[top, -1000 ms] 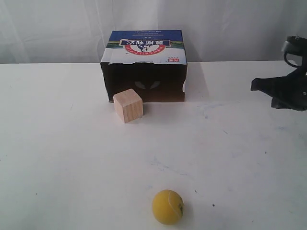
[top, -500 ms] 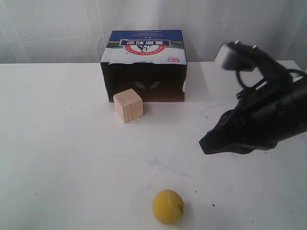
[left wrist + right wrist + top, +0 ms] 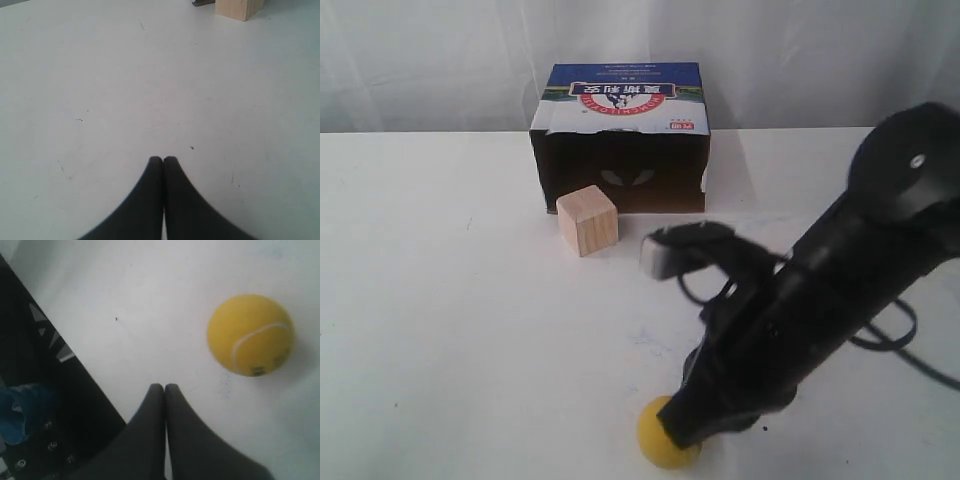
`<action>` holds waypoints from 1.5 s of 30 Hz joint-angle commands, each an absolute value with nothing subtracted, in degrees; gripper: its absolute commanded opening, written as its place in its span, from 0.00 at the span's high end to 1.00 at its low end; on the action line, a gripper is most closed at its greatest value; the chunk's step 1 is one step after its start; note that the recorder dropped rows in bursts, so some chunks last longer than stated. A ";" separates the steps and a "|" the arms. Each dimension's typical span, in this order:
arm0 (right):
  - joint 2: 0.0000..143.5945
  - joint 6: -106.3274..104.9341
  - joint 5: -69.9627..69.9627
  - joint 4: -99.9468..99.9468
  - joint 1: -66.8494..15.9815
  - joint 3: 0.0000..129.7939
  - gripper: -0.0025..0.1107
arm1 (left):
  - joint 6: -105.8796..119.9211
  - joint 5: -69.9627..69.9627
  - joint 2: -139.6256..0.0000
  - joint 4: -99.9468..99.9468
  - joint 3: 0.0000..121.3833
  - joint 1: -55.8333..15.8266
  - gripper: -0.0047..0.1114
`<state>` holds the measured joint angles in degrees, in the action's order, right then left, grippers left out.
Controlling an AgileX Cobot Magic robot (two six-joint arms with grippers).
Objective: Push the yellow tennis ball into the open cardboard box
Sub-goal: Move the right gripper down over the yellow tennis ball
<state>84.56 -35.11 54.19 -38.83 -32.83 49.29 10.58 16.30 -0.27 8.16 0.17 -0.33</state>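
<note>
The ball [image 3: 658, 448] sits on the bench [image 3: 440, 300], well apart from the box [image 3: 620, 130], with the right fingers [image 3: 152, 412] pressed together just beside it. It looks light and fuzzy and should roll easily, so I'd nudge the side facing away from the box. The left fingers [image 3: 152, 182] are together too.

Bright, diffuse light; soft shadows, no hard glare.
The white worktop [image 3: 440, 320] is nearly washed out; the cardboard box [image 3: 620, 110] stays dark inside, its faint shadow falling toward the far right corner. The right arm [image 3: 840, 270] is slightly smeared; the yellow tennis ball [image 3: 250, 335] looks soft, a pale shadow beside it.
</note>
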 commanded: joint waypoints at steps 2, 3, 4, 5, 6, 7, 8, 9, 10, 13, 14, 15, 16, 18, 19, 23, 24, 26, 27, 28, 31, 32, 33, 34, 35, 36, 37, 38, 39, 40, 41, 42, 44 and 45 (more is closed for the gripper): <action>88.59 -33.60 47.89 -38.79 -38.93 47.28 0.98 | 10.53 16.26 0.00 8.58 0.00 -0.67 0.96; 89.10 -33.43 47.34 -38.79 -39.16 47.28 0.98 | 10.53 16.26 0.00 8.58 0.00 -0.67 0.96; 89.80 -33.15 46.01 -38.79 -39.39 47.28 0.98 | 10.53 16.26 0.00 8.58 0.00 -0.67 0.96; 90.12 -33.15 45.19 -38.79 -39.39 47.28 0.98 | 10.53 16.26 0.00 8.58 0.00 -0.67 0.96; 90.48 -33.15 44.28 -38.48 -39.39 47.28 0.98 | 10.53 16.26 0.00 8.58 0.00 -0.67 0.96; 90.54 -33.02 43.18 -38.33 -39.39 47.28 0.98 | 10.53 16.26 0.00 8.58 0.00 -0.67 0.96; 90.57 -33.02 42.46 -38.24 -39.39 47.28 0.98 | 10.53 16.26 0.00 8.58 0.00 -0.67 0.96; 90.57 -33.02 41.74 -38.24 -39.39 47.28 0.98 | 10.53 16.26 0.00 8.58 0.00 -0.67 0.96; 90.57 -32.92 41.16 -38.34 -39.39 47.28 0.98 | 10.53 16.26 0.00 8.58 0.00 -0.67 0.96; 90.57 -32.80 42.48 -38.52 -39.39 47.28 0.98 | 10.53 16.26 0.00 8.58 0.00 -0.67 0.96; 90.57 -32.80 43.07 -38.52 -39.39 47.28 0.98 | 10.53 16.26 0.00 8.58 0.00 -0.67 0.96; 90.57 -32.80 43.87 -38.52 -39.39 47.28 0.98 | 10.53 16.26 0.00 8.58 0.00 -0.67 0.96; 90.57 -32.80 44.47 -38.52 -39.39 47.28 0.98 | 10.53 16.26 0.00 8.58 0.00 -0.67 0.96; 90.57 -33.07 44.88 -38.52 -39.39 47.28 0.98 | 10.53 16.26 0.00 8.58 0.00 -0.67 0.96; 90.57 -33.07 44.88 -38.31 -39.39 47.28 0.98 | 10.53 16.26 0.00 8.58 0.00 -0.67 0.96; 90.57 -33.07 44.65 -37.02 -39.39 47.28 0.98 | 10.53 16.26 0.00 8.58 0.00 -0.67 0.96; 90.57 -33.07 44.65 -36.10 -39.39 47.28 0.98 | 10.53 16.26 0.00 8.58 0.00 -0.67 0.96; 90.57 -33.07 44.65 -34.90 -39.39 47.28 0.98 | 10.53 16.26 0.00 8.58 0.00 -0.67 0.96; 90.57 -33.07 44.65 -34.68 -39.39 47.28 0.98 | 10.53 16.26 0.00 8.58 0.00 -0.67 0.96; 90.57 -33.07 44.88 -34.68 -39.39 47.28 0.98 | 10.53 16.26 0.00 8.58 0.00 -0.67 0.96; 90.57 -32.70 44.86 -34.68 -39.39 47.28 0.98 | 10.53 16.26 0.00 8.58 0.00 -0.67 0.96; 90.57 -32.70 44.50 -34.68 -39.39 47.28 0.98 | 10.53 16.26 0.00 8.58 0.00 -0.67 0.96; 90.57 -32.70 44.49 -34.68 -39.39 47.28 0.98 | 10.53 16.26 0.00 8.58 0.00 -0.67 0.96; 90.57 -32.70 44.07 -34.68 -39.39 47.28 0.98 | 10.53 16.26 0.00 8.58 0.00 -0.67 0.96; 90.57 -32.70 43.41 -34.68 -39.39 47.28 0.98 | 10.53 16.26 0.00 8.58 0.00 -0.67 0.96; 90.57 -32.70 42.88 -34.68 -39.39 47.28 0.98 | 10.53 16.26 0.00 8.58 0.00 -0.67 0.96; 90.57 -32.70 41.99 -34.68 -39.39 47.28 0.98 | 10.53 16.26 0.00 8.58 0.00 -0.67 0.96; 90.57 -32.70 41.13 -34.68 -39.39 47.28 0.98 | 10.53 16.26 0.00 8.58 0.00 -0.67 0.96; 90.57 -32.70 39.96 -34.68 -39.39 47.28 0.98 | 10.53 16.26 0.00 8.58 0.00 -0.67 0.96; 90.57 -32.70 38.85 -34.68 -39.39 47.28 0.98 | 10.53 16.26 0.00 8.58 0.00 -0.67 0.96; 90.57 -32.70 37.63 -34.68 -39.39 47.28 0.98 | 10.53 16.26 0.00 8.58 0.00 -0.67 0.96; 90.57 -32.70 36.76 -34.68 -39.39 47.28 0.98 | 10.53 16.26 0.00 8.58 0.00 -0.67 0.96; 90.57 -32.70 34.58 -34.68 -39.39 47.28 0.98 | 10.53 16.26 0.00 8.58 0.00 -0.67 0.96; 90.57 -32.70 33.86 -34.68 -39.39 47.28 0.98 | 10.53 16.26 0.00 8.58 0.00 -0.67 0.96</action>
